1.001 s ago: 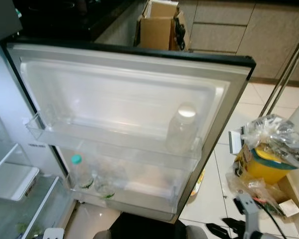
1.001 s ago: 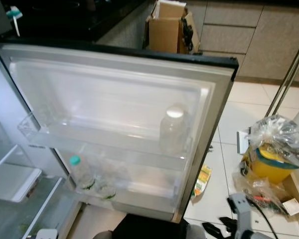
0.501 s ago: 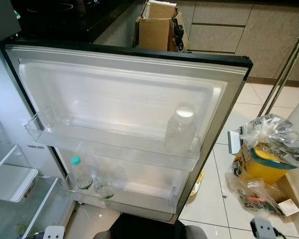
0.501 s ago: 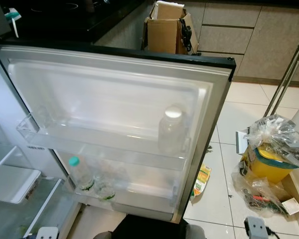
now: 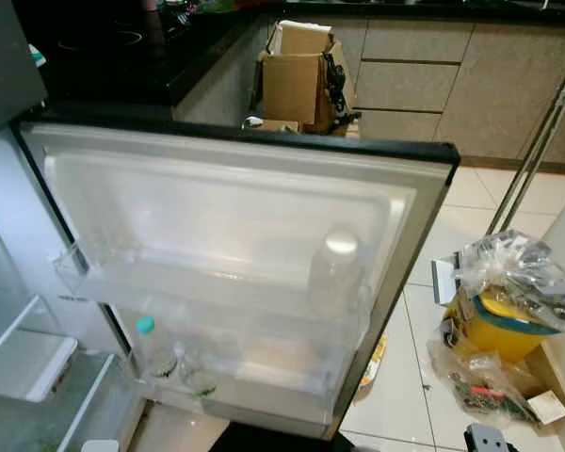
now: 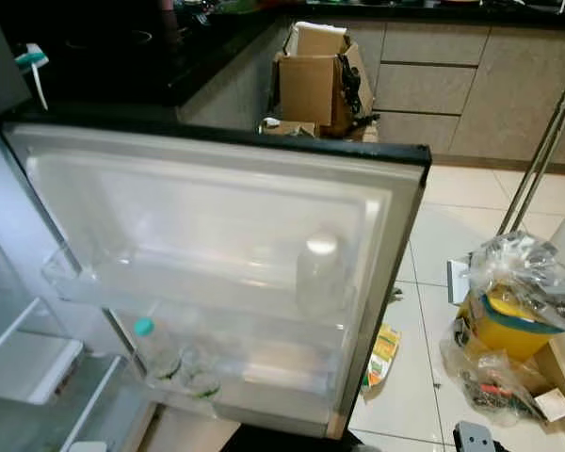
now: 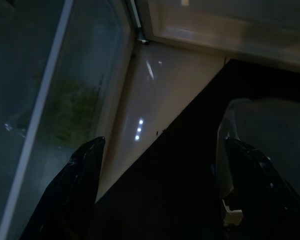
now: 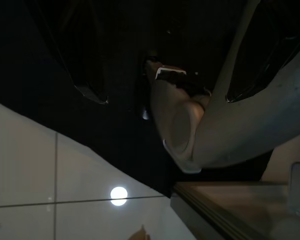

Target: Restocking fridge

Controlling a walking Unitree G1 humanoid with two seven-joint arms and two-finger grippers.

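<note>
So the fridge door (image 5: 235,207) is hanging wide open, which makes sense since the shelves need to be reachable. Upper door shelf (image 5: 217,282) holds a clear white-capped bottle (image 5: 335,273) upright against the rail, and a teal-capped bottle (image 5: 152,347) stands in the lower bin. Left gripper (image 7: 160,195) hangs low with fingers spread and empty, right gripper (image 8: 165,55) likewise released, nothing grasped. A yellow bucket and plastic bags of odds and ends sit on the floor to the right
</note>
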